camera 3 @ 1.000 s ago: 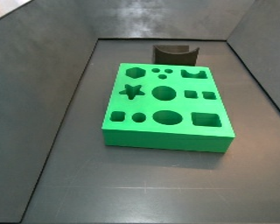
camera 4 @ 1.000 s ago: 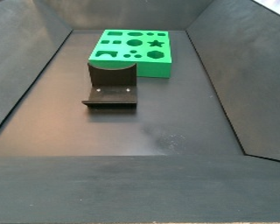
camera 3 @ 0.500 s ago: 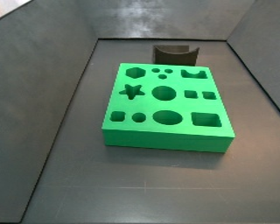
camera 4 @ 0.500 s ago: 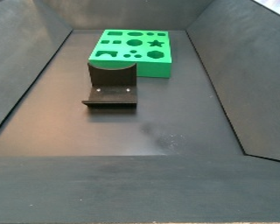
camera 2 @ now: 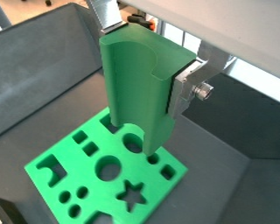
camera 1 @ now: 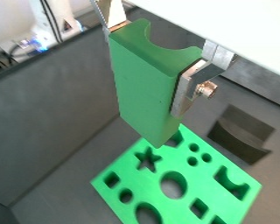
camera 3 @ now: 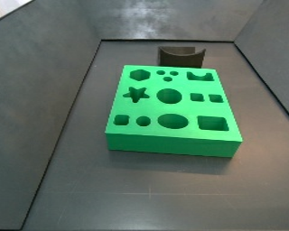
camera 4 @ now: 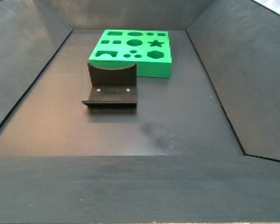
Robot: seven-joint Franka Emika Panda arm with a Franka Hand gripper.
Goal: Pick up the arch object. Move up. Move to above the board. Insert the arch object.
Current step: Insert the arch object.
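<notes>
In both wrist views my gripper (camera 1: pixel 150 51) (camera 2: pixel 149 57) is shut on the arch object (camera 1: pixel 146 83) (camera 2: pixel 133 87), a tall bright-green block with its curved notch running down one side. It hangs well above the board (camera 1: pixel 152 175) (camera 2: pixel 78 156), a bright-green slab with star, circle, square and arch cut-outs. The block's lower end hides part of the board. In both side views the board (camera 3: pixel 172 108) (camera 4: pixel 154 68) lies on the floor, and neither the gripper nor the arch object is in view there.
The fixture (camera 3: pixel 180 54) (camera 4: pixel 111 83), a dark bracket on a base plate, stands right beside one edge of the board; it also shows in a wrist view (camera 1: pixel 241 131). Dark sloping walls (camera 3: pixel 39 99) enclose the floor on all sides.
</notes>
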